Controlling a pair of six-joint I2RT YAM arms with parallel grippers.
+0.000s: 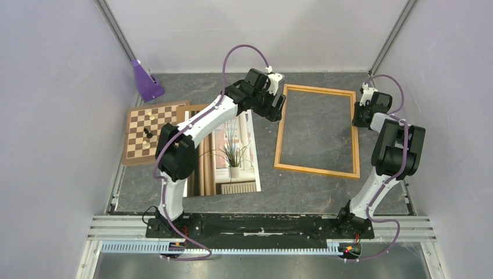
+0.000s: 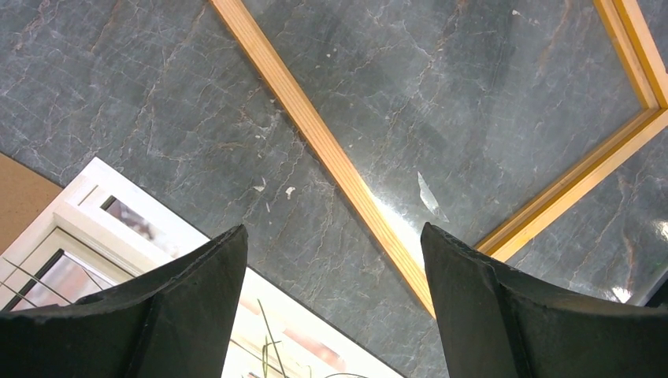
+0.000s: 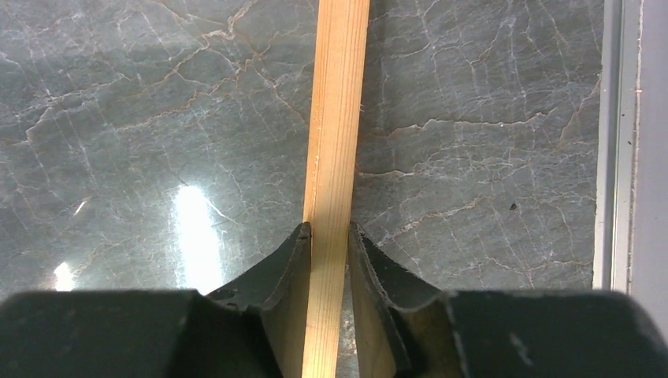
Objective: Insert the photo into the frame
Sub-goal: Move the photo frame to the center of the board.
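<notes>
The frame (image 1: 317, 170), a thin light-orange wooden rectangle, lies flat on the grey marble table at centre right, with the table showing through it. The photo (image 1: 232, 151) of a spiky potted plant by a window lies to its left, partly under my left arm. My left gripper (image 1: 278, 107) hangs open over the gap between them; in its wrist view the gripper (image 2: 332, 236) has the frame's left rail (image 2: 315, 134) and the photo's corner (image 2: 118, 228) below it. My right gripper (image 3: 329, 230) is shut on the frame's right rail (image 3: 339, 118), one finger on each side.
A brown-and-white chessboard (image 1: 152, 136) with a few pieces lies at the left. A purple wedge (image 1: 145, 81) stands in the back left corner. A plain brown board (image 1: 195, 110) peeks from under the photo. The table's metal edge (image 3: 614, 142) runs close to the frame's right rail.
</notes>
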